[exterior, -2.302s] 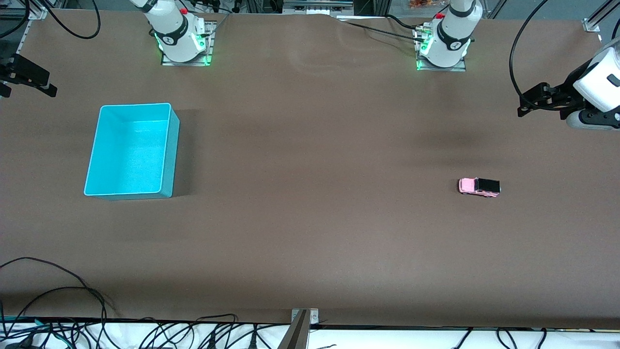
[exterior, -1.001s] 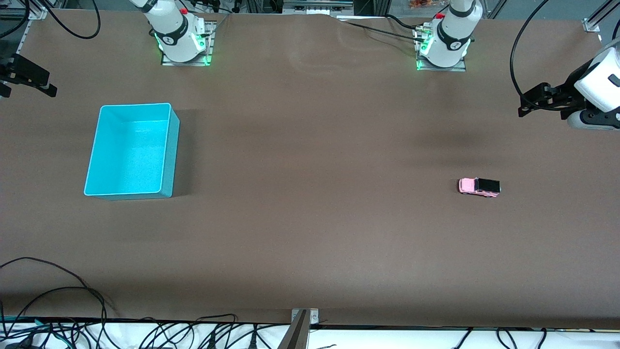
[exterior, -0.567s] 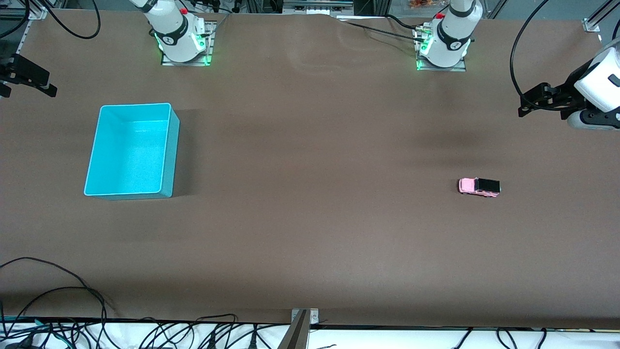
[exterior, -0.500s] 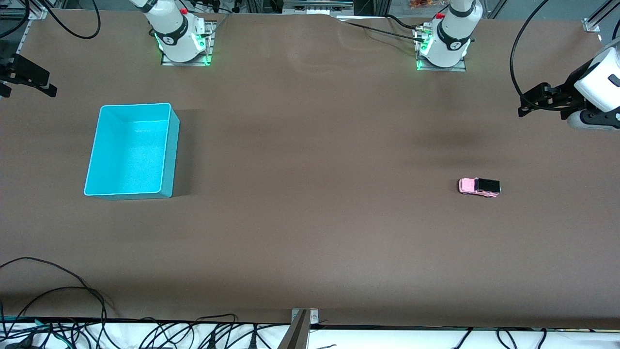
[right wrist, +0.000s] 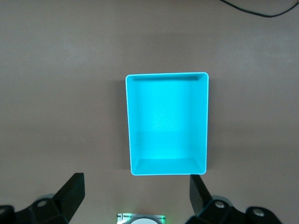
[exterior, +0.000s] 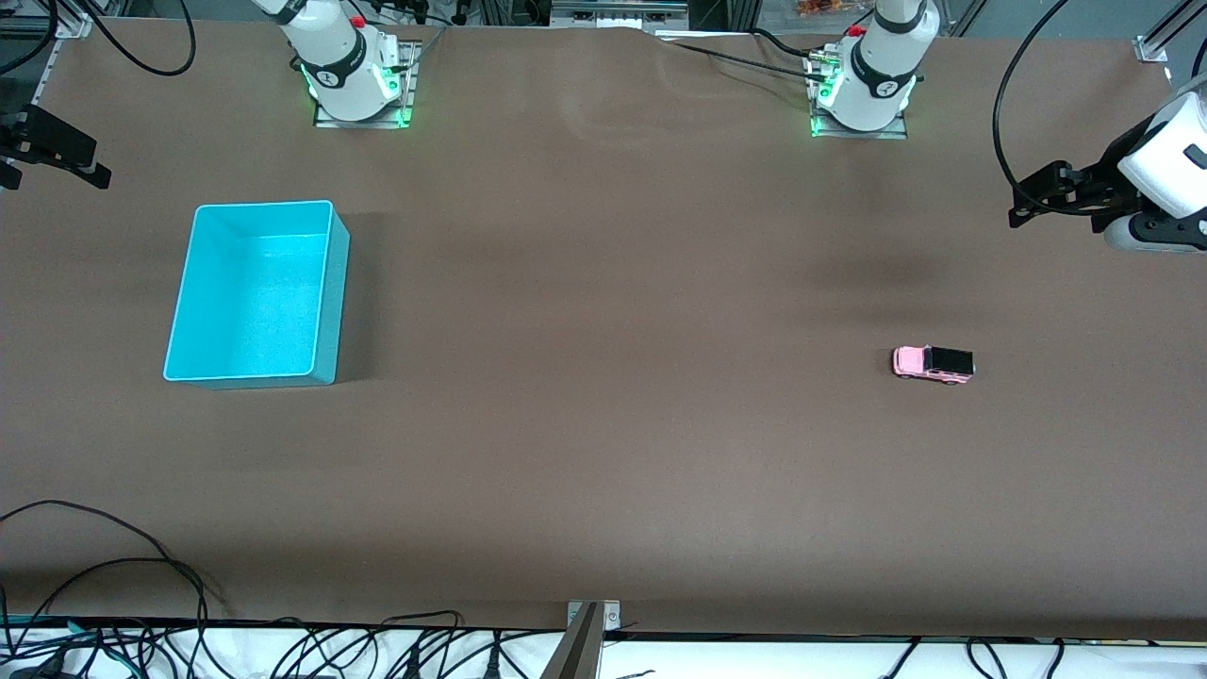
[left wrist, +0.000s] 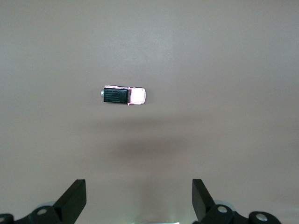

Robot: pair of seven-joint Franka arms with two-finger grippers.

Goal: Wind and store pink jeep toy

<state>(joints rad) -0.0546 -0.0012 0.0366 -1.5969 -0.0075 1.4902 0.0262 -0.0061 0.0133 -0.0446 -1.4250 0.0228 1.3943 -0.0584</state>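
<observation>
Down on the worktop [exterior: 603, 453], the jeep [exterior: 933, 364] sat alone near the left arm's end. Toward the right arm's end sat the bin [exterior: 325, 283]. Both grippers, left [left wrist: 139, 201] and right [right wrist: 135, 197], hung high, jaws apart, holding nothing.

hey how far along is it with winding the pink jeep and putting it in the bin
Nothing looks done yet. The pink jeep toy sits on the table toward the left arm's end, untouched, and the turquoise bin is empty. The left gripper hangs open above the jeep; the right gripper waits open over the bin. Grasping, winding and storing all remain.
</observation>
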